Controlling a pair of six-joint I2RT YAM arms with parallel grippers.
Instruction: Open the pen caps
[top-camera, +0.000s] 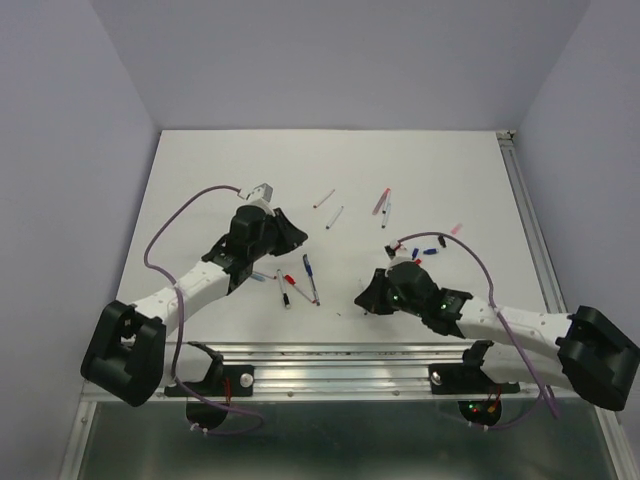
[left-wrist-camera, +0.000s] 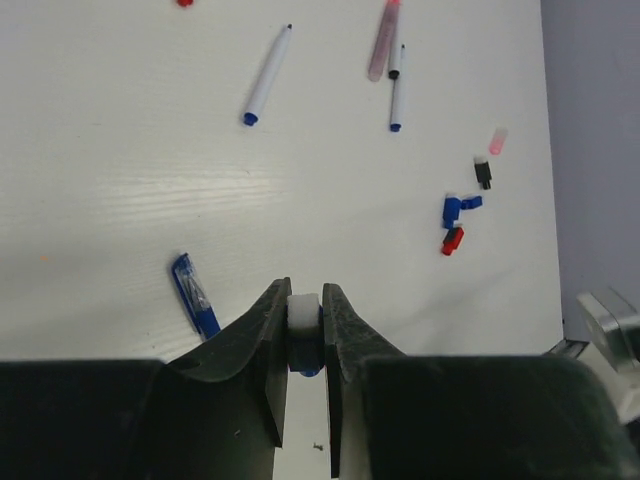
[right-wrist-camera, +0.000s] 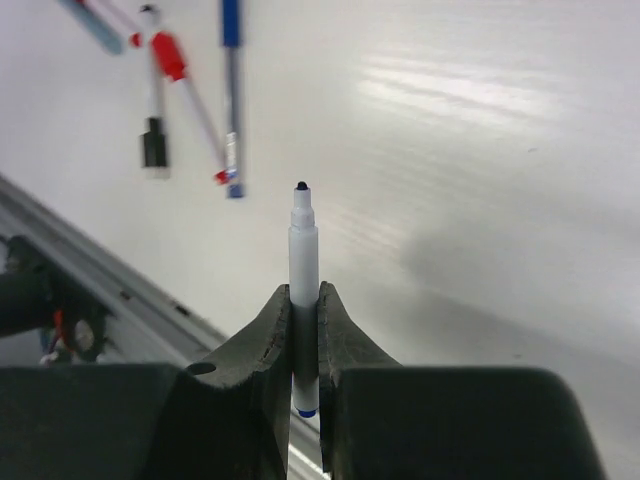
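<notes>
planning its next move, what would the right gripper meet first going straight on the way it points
Likely nothing: past the white pen held by the right gripper, the right wrist view shows only bare table. The blue pen lies left of that line. Depth is unclear.

A smooth white tabletop shows faint streaks of reflected light; the white pen barrel and small red cap are smooth plastic.

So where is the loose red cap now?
Left wrist view, right side of the table: the red cap lies just below the blue caps, with the black cap above those.
</notes>
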